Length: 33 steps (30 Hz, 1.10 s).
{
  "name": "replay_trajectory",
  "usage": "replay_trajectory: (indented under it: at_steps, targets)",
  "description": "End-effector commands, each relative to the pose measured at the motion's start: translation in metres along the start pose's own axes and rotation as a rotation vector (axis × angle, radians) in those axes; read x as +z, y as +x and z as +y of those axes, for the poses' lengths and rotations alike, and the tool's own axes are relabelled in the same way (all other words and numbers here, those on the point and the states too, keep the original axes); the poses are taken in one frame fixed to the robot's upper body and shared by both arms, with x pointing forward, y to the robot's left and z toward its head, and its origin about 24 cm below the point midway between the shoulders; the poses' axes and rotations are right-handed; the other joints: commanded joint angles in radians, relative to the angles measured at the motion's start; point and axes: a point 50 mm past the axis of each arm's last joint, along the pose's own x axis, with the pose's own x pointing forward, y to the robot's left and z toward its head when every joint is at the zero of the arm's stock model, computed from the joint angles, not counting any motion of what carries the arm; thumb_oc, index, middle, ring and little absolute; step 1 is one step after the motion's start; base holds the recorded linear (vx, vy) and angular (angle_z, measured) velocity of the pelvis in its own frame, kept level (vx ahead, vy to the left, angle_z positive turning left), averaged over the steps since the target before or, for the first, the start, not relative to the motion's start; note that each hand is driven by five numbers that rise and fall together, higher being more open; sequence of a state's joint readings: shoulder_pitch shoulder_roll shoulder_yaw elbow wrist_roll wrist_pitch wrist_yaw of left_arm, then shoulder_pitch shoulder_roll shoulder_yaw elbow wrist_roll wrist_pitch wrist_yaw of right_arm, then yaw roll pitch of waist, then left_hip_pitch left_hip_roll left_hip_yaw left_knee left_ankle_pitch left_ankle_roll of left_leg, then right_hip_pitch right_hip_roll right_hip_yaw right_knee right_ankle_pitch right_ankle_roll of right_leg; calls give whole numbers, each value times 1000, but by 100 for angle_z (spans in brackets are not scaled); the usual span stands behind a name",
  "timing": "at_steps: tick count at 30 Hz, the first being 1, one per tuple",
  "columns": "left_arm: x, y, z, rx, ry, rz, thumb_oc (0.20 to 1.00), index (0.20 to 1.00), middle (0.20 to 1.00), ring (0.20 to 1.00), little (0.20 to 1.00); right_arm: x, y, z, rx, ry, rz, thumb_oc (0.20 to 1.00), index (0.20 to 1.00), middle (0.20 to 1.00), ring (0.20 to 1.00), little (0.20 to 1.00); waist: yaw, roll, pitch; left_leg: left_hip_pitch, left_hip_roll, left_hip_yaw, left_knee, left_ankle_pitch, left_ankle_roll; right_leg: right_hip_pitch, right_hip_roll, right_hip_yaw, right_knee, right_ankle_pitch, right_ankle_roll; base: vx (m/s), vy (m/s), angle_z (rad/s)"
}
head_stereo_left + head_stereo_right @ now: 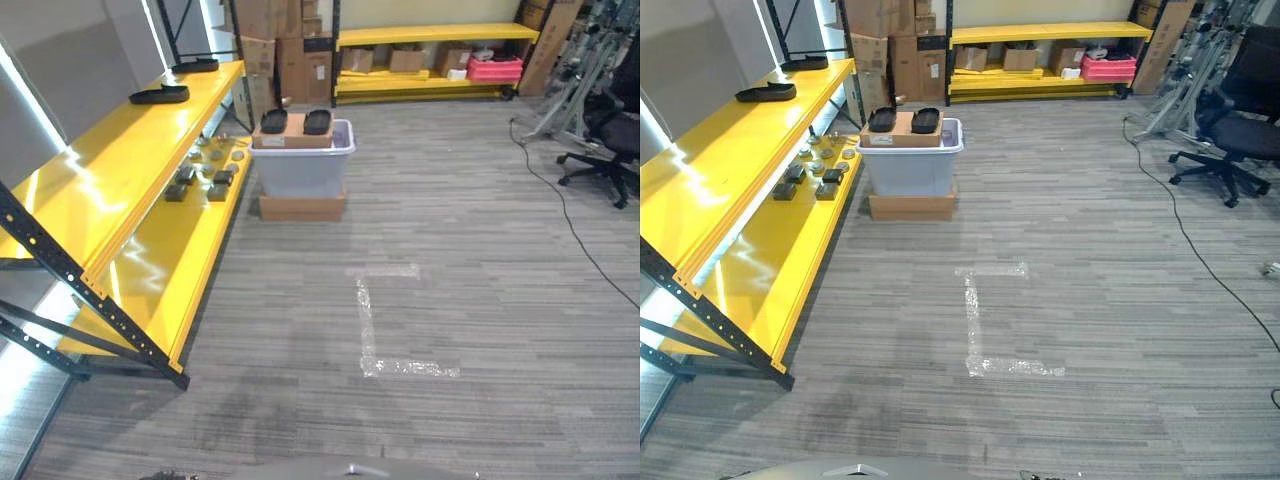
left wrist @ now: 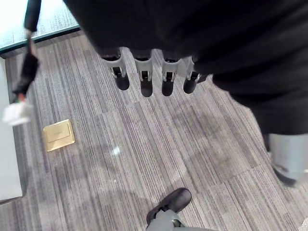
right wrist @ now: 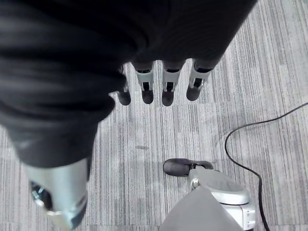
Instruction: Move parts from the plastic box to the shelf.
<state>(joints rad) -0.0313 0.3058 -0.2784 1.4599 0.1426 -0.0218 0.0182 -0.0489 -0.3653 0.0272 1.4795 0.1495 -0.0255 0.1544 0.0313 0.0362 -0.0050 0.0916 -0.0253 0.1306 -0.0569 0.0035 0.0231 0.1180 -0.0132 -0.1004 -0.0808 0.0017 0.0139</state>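
Distance is the first problem I note: the plastic box [image 1: 303,160] sits well ahead of me on a flat cardboard base [image 1: 302,207], just beside the far end of the yellow shelf [image 1: 120,170], and I have a long stretch of floor to cross before either hand can reach it. Two dark parts [image 1: 296,122] lie on a cardboard sheet across the box's top; more small parts [image 1: 205,178] already rest on the shelf's lower board beside the box, and two dark trays [image 1: 160,95] on the upper board. My left hand [image 2: 153,77] hangs over bare carpet, fingers straight and relaxed, holding nothing; my right hand [image 3: 159,86] is the same, empty and slack. Risks as I judge them: a tape mark [image 1: 385,330] lies on the floor between me and the box, and a black cable [image 1: 560,200] trails off to the box's right, so a wide approach could snag a foot. Coming in too close on the shelf side could clip its black frame. The parts on the loose sheet could slide if I bump the box.
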Motion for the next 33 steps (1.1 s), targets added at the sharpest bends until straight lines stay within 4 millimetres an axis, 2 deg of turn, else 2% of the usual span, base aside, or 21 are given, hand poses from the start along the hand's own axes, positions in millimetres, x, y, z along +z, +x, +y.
replay_trajectory:
  at_steps: [1,3,9,14,15,17,20,22,26,27,28,30,31,32,33]
  targets:
    - [7,0,20,67,33,10,1000,1000,1000,1000,1000,9,1,5,5,-4,-3,1000,1000,1000,1000,1000,12,-34,-1,34,13,-15,-30,-27,-58,-12,-78,-11,-6,107,70,7,74,4]
    - [6,0,18,67,28,7,1000,1000,1000,1000,1000,17,1,5,-5,-16,-40,1000,1000,1000,1000,1000,9,-39,10,36,15,-11,-30,-27,-55,-17,-79,-6,11,109,72,9,83,5]
    - [12,0,15,55,-12,-7,1000,1000,1000,1000,1000,17,1,7,2,-22,-33,1000,1000,1000,1000,1000,-3,-45,22,41,16,1,-30,-30,-45,-46,-79,18,66,104,77,13,75,-5]
    - [22,1,11,31,-17,-54,1000,1000,1000,1000,1000,25,1,4,-2,-25,-46,1000,1000,1000,1000,1000,-12,-29,38,50,21,15,-30,-21,-35,-105,-76,33,194,98,95,19,104,-18]
    - [26,1,10,24,-1,-67,1000,1000,1000,1000,1000,30,1,7,1,-25,-62,1000,1000,1000,1000,1000,-26,-14,58,63,28,18,-30,-11,-31,-159,-68,52,308,121,118,33,116,-11]
    - [22,1,9,21,9,-52,1000,1000,1000,1000,1000,29,1,8,2,-36,-59,1000,1000,1000,1000,1000,-31,-4,63,73,37,18,-30,-7,-34,-187,-65,35,340,121,122,82,74,-19]
    - [9,0,5,0,1,-14,1000,1000,1000,1000,1000,26,1,8,3,-36,-50,1000,1000,1000,1000,1000,-38,-11,52,79,30,32,-30,-28,-46,-188,-90,-17,204,142,111,145,-47,-19]
    - [6,0,7,3,-8,1,1000,1000,1000,1000,1000,23,1,7,-2,-32,-40,1000,1000,1000,1000,1000,-53,-16,52,76,26,25,-30,-47,-48,-236,-78,-13,90,169,97,166,-94,-34]
    - [8,0,20,35,-35,4,1000,1000,1000,1000,1000,11,1,9,5,-3,-6,1000,1000,1000,1000,1000,-83,-10,60,119,38,-5,-30,-50,-49,-294,-42,31,81,182,86,241,-127,5]
    - [8,0,16,21,-41,7,1000,1000,1000,1000,1000,3,1,9,11,18,11,1000,1000,1000,1000,1000,-88,-13,49,134,36,-9,-30,-50,-51,-271,-40,29,71,183,83,420,-248,84]
    - [8,0,12,12,-41,10,1000,1000,1000,1000,1000,0,0,5,2,22,19,1000,1000,1000,1000,1000,-98,-12,26,167,50,-9,6,-5,-66,-227,-16,41,59,191,74,393,-252,103]
    - [10,0,6,-4,-58,2,1000,1000,1000,1000,1000,-2,0,1,-1,6,29,1000,1000,1000,1000,1000,-98,-24,21,105,66,-11,221,19,-92,-182,-29,32,44,187,62,273,-220,48]
    - [10,0,6,-5,-58,2,1000,1000,1000,1000,1000,-2,0,1,-1,6,29,1000,1000,1000,1000,1000,-100,-23,21,100,67,-13,228,16,-92,-183,-28,30,43,187,62,149,-177,5]
    - [14,1,4,-13,-66,-9,1000,1000,1000,1000,1000,1,0,1,2,3,20,1000,1000,1000,1000,1000,-91,-42,28,42,47,-19,354,23,-106,-163,-49,30,46,186,57,122,-142,-8]
    - [16,1,2,-16,-65,-17,1000,1000,1000,1000,1000,4,0,1,3,-6,18,1000,1000,1000,1000,1000,-85,-51,37,1,36,-25,426,23,-111,-151,-59,32,45,185,54,177,-203,-14]
